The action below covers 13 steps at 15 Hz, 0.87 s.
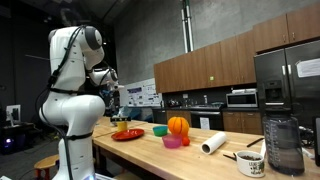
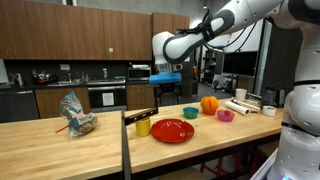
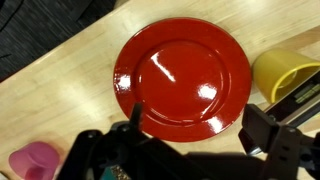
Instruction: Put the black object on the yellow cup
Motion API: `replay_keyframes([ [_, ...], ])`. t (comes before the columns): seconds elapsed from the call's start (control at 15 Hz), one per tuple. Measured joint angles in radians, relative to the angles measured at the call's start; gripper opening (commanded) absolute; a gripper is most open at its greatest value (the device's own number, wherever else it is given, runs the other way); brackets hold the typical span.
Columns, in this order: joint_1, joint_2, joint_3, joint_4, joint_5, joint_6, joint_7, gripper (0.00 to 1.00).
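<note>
The yellow cup stands on the wooden table just beside the red plate. The black object, a long flat bar, lies across the cup's rim. In the wrist view the cup is at the right edge, with the bar running diagonally over it. My gripper hangs well above the red plate, open and empty. In the wrist view its fingers frame the plate's near rim. The gripper also shows in an exterior view, above the plate.
Past the plate stand a green cup, an orange pumpkin, a pink cup, a paper roll and a white mug. A crumpled bag lies on the other side. A blender jar stands near the table's end.
</note>
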Motion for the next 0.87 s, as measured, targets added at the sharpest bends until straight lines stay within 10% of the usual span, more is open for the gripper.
replay_keyframes([
  [0.87,-0.171,-0.341,-0.042,-0.35,0.027,-0.001,-0.458,1.0],
])
